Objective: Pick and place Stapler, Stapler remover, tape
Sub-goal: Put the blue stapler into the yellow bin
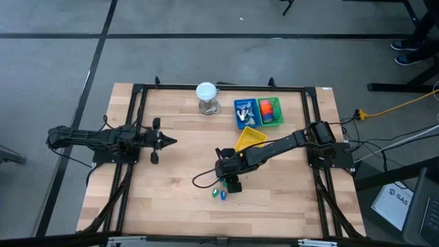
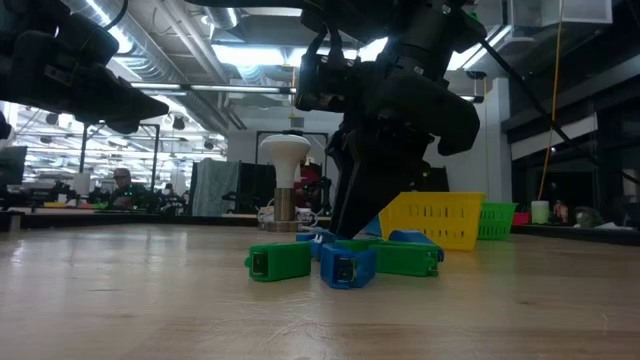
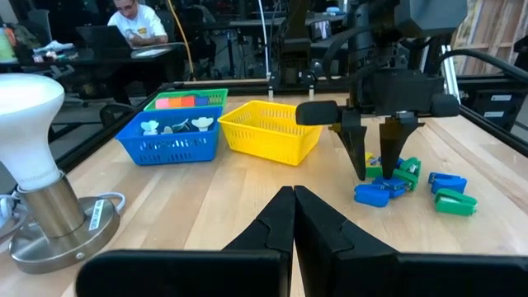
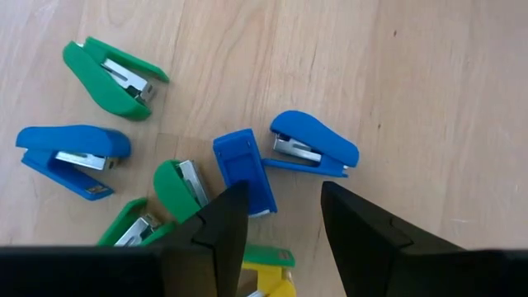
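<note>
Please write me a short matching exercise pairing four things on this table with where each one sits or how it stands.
Things:
1. left gripper
2. right gripper
3. yellow basket
4. staple removers

States:
A. in the blue basket
B. shut, waiting clear of the pile
C. empty, beside the blue basket
D. open, over the small staplers

Pairs: 1-B, 2-D, 3-C, 4-A

Dark end effector (image 2: 352,215) over green and blue staplers (image 2: 345,262), yellow basket (image 2: 435,220) behind (lamp (image 2: 285,185) farther back)
</note>
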You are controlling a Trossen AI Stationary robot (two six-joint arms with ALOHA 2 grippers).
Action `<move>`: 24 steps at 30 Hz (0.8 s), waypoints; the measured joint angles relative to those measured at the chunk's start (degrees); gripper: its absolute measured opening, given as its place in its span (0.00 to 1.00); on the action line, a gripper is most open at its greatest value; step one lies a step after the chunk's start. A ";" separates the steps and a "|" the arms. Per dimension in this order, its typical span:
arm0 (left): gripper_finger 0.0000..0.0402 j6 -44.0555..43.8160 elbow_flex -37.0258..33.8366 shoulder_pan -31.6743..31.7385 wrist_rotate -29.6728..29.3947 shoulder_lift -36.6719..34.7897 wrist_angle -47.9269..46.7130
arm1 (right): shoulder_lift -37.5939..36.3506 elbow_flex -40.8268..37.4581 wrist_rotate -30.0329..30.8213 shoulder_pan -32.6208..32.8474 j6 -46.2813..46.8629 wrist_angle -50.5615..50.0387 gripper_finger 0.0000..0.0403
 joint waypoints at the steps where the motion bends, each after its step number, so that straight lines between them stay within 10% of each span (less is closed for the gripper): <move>1: 0.00 0.00 0.00 0.01 0.00 0.00 -0.04 | 0.00 0.00 -0.06 0.00 0.17 -0.02 0.40; 24: 0.00 0.00 0.00 0.01 -0.02 0.00 0.01 | 0.13 -0.04 -4.09 0.04 3.17 -0.15 0.40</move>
